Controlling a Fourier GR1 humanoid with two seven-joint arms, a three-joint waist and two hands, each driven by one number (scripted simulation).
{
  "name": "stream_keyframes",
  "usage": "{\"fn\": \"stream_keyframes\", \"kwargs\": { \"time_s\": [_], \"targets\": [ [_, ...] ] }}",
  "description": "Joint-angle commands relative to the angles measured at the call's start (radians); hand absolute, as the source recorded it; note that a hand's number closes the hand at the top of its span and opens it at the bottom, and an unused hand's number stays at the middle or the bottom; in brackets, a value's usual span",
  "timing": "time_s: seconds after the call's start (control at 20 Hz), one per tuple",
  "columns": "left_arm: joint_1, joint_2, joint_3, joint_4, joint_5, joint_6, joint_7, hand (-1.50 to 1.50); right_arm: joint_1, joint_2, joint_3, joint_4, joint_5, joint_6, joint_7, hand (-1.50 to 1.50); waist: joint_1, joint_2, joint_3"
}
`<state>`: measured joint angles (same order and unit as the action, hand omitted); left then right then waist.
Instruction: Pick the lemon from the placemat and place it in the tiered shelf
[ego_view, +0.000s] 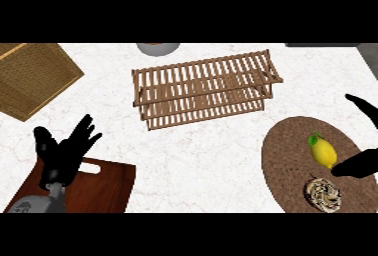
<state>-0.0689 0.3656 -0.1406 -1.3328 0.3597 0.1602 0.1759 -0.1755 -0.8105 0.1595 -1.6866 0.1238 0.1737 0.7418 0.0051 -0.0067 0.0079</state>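
Observation:
A yellow lemon (323, 151) with a green leaf lies on the round brown placemat (291, 150) at the right. The wooden slatted tiered shelf (207, 87) stands at the upper middle of the counter. My right hand (358, 162) comes in from the right edge, open, with its thumb just below and right of the lemon and a finger (365, 109) spread well above it; nothing is held. My left hand (66, 150) rests open at the lower left, fingers up, over the edge of a cutting board.
A dark wooden cutting board (103, 187) lies at the lower left. A woven square mat (33, 75) sits at the upper left. A grey bowl (157, 48) shows at the top edge. A speckled round item (323, 194) lies on the placemat below the lemon.

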Motion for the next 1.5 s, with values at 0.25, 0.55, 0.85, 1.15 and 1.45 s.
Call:
{"fn": "stream_keyframes", "kwargs": {
  "time_s": [0.25, 0.55, 0.85, 1.15, 1.45],
  "targets": [
    [0.01, -0.017, 0.023, 0.004, -0.017, -0.03, 0.079, 0.0, 0.011, 0.118, 0.043, 0.0, 0.197, -0.019, 0.082, -1.5, -0.003, 0.007, -0.008],
    [0.01, -0.048, 0.053, 0.007, -0.059, -0.025, 0.077, 0.0, 0.045, 0.14, -0.042, 0.057, 0.229, 0.036, -0.042, -1.5, -0.006, 0.007, -0.008],
    [0.097, -0.047, 0.043, -0.117, -0.072, -0.032, 0.103, 0.0, 0.058, 0.206, -0.011, 0.209, 0.376, -0.059, -0.112, -1.5, 0.0, 0.006, -0.007],
    [0.047, -0.085, 0.073, 0.032, -0.097, -0.083, 0.025, 0.0, 0.026, 0.286, 0.015, 0.225, 0.49, -0.083, -0.074, -1.5, -0.005, 0.008, -0.008],
    [0.044, -0.09, 0.098, -0.039, -0.128, -0.063, 0.084, 0.0, -0.077, 0.337, -0.057, 0.367, 0.503, -0.088, -0.184, -1.5, -0.001, 0.007, -0.008]
  ]
}}
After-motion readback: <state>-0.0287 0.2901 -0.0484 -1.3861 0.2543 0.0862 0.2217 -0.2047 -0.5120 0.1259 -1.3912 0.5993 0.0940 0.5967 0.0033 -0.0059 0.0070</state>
